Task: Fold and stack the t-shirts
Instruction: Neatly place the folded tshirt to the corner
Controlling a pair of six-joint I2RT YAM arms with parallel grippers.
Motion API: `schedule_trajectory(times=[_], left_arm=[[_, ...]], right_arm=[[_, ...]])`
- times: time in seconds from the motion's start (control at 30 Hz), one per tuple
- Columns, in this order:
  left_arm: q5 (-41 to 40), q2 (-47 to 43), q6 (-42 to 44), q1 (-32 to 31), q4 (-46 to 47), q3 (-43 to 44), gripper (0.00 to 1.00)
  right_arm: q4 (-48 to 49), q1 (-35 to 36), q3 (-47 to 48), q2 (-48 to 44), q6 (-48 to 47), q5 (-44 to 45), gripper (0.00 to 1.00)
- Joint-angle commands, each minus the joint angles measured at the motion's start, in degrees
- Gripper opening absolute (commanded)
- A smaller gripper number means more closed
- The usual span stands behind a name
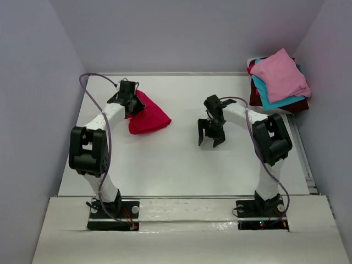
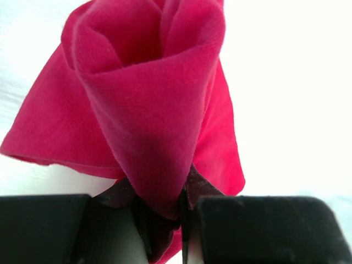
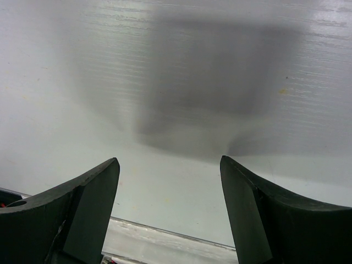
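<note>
Soft, even light from above; the left wrist view is overexposed
In the top view I see the white table (image 1: 181, 165) lit evenly, with only faint, soft-edged shading on it, and the picture is sharp up to the corners. In the left wrist view much of the table behind the red t-shirt (image 2: 148, 110) is burnt out to pure white; the weave of the cloth is sharp in the middle, but the left gripper (image 2: 144, 220) at the lower edge is dark and out of focus. In the right wrist view the surface looks grey and dimmer, a large blurred shadow (image 3: 220, 82) lies on it, and the right gripper (image 3: 169, 162) near the lens is slightly soft
</note>
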Motion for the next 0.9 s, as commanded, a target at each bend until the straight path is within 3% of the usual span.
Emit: schedule_trajectory(times=[0.0,0.87], left_arm=[[-1.2,0.8,1.4,2.0,1.1,4.8,0.06],[-0.1,12.4,1.2,14.9,1.8,17.8,0.06]], right_arm=[[-1.0,0.1,-0.5,-2.6,-0.3,0.8,0.80],[-3.8,0.1,1.1,-0.9,-1.1,1.6,0.80]])
